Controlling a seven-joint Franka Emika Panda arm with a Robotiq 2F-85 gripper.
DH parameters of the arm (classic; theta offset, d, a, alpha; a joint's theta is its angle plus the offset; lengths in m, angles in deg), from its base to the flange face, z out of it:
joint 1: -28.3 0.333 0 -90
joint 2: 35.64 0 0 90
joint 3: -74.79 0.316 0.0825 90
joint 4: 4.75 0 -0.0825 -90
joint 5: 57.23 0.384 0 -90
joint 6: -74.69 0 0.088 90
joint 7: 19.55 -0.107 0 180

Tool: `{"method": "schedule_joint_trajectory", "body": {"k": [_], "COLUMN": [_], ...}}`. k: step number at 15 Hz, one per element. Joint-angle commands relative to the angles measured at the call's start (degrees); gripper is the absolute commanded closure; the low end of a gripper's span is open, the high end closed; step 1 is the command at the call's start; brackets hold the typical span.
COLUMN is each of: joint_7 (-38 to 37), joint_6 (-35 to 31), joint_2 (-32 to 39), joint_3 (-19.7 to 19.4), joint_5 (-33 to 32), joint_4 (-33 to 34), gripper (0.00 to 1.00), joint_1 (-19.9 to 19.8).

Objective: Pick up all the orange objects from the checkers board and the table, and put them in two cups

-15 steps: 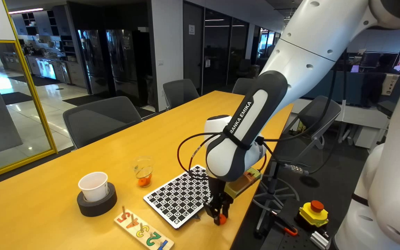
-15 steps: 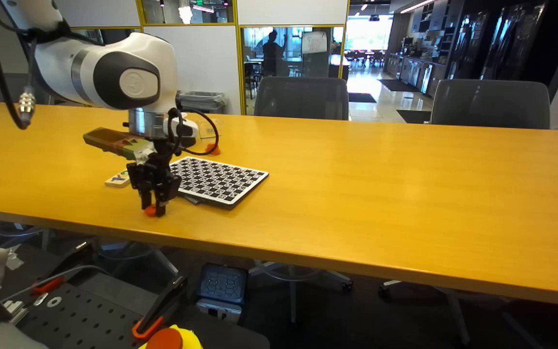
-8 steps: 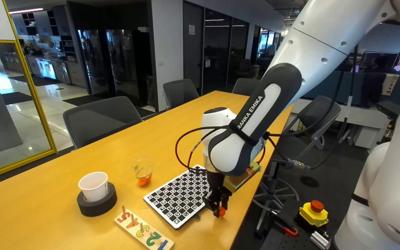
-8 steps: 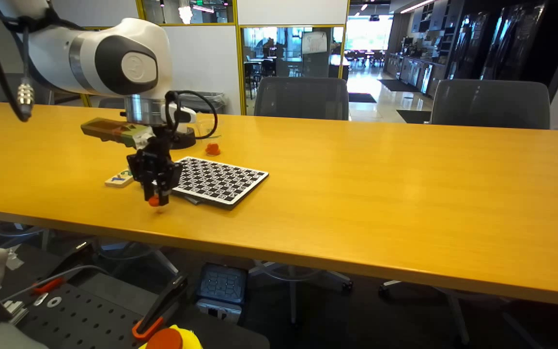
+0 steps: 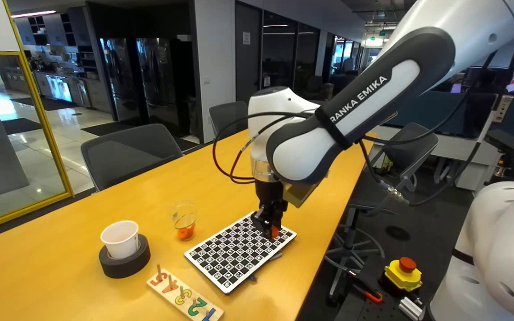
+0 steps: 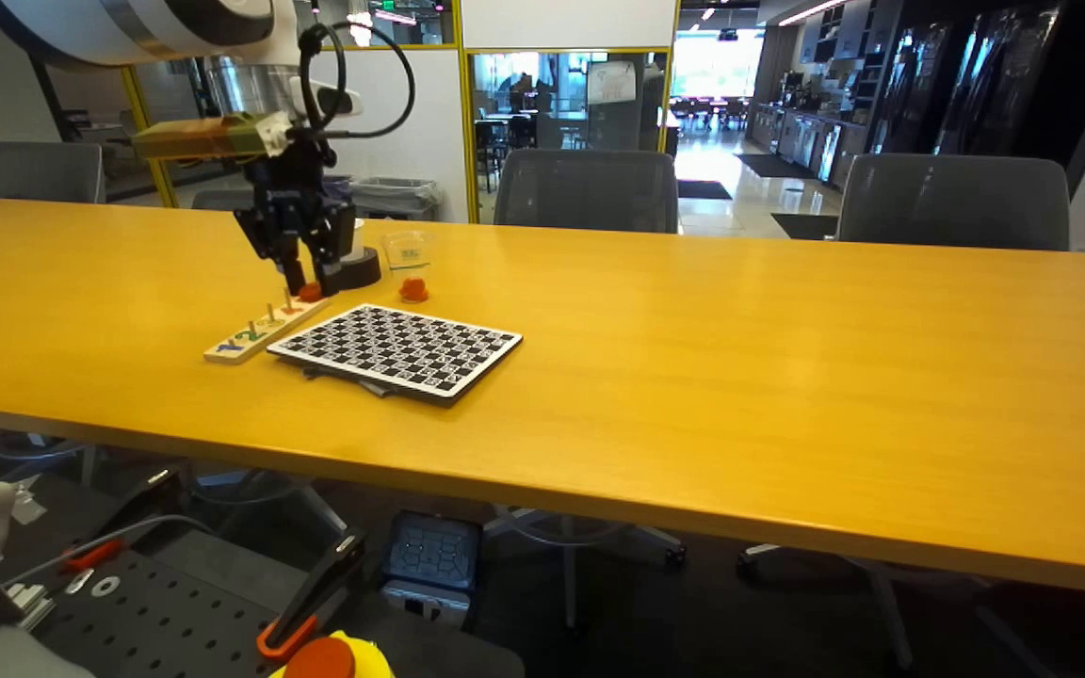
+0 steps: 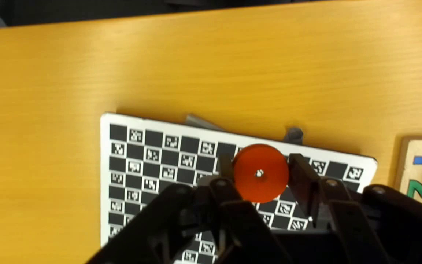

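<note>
Wrist view shows the jaws pinching the orange disc (image 7: 261,174) by its sides above the checkers board (image 7: 185,175); should that narrow grip slip on its curved edge, the disc could drop and roll across the counter (image 7: 181,73).

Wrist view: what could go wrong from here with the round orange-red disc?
The round orange-red disc is pinched at its edges by the black two-fingered pincer, so it might slip and drop onto the flat black-and-white checkered board or the yellow-tan wooden table.

In an exterior view, the clear round tumbler already holds small orange-red pieces; its faint walls could be misjudged and its rim bumped.
</note>
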State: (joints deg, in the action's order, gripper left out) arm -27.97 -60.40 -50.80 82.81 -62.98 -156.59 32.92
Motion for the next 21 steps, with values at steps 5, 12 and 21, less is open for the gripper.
{"method": "schedule_joint_trajectory", "body": {"k": [5,12,21], "joint_7": [1.5,7.7,16.8], "joint_6": [-0.4,-2.7,-1.7], "joint_2": [9.5,25.6,39.2], "joint_3": [2.3,0.4,0.5], "joint_5": [-7.6,-8.2,-3.7], "joint_4": [17.3,35.1,50.1], "gripper": [0.79,0.79,0.79], "joint_1": [0.2,0.9,0.9]}}
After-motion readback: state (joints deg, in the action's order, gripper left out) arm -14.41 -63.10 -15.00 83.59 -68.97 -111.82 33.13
